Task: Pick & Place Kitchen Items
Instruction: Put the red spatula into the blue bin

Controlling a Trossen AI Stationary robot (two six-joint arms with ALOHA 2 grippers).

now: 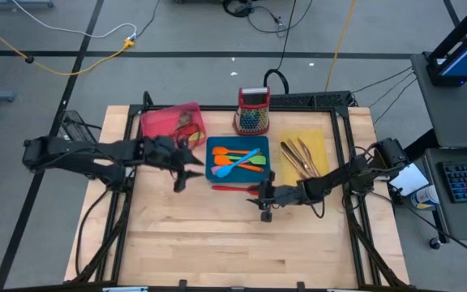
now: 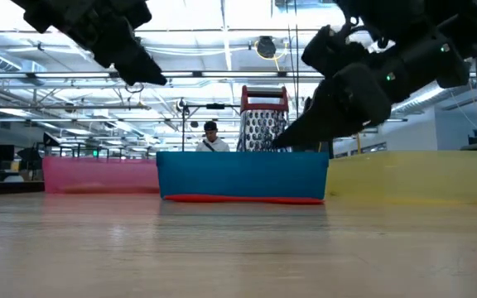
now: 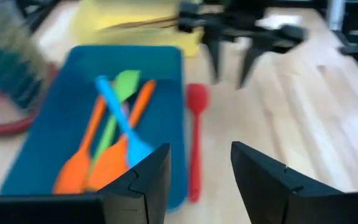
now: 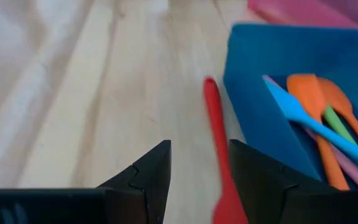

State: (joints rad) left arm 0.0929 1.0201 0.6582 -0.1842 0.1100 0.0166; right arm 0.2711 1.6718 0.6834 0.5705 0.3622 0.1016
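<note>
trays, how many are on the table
3, in a row: pink tray on the left, blue tray in the middle, yellow tray on the right. None looks hidden.

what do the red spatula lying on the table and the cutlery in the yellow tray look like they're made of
Red spatula: probably silicone or soft plastic, judging by its uniform matte red and rounded one-piece shape. Cutlery in the yellow tray: likely metal with a copper-toned finish, thin and brownish; no shine is clearly discernible.

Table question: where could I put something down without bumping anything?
The wide bare wood in front of both grippers is free. The back is crowded: pink tray, blue tray, yellow tray, grater, red spatula.
</note>
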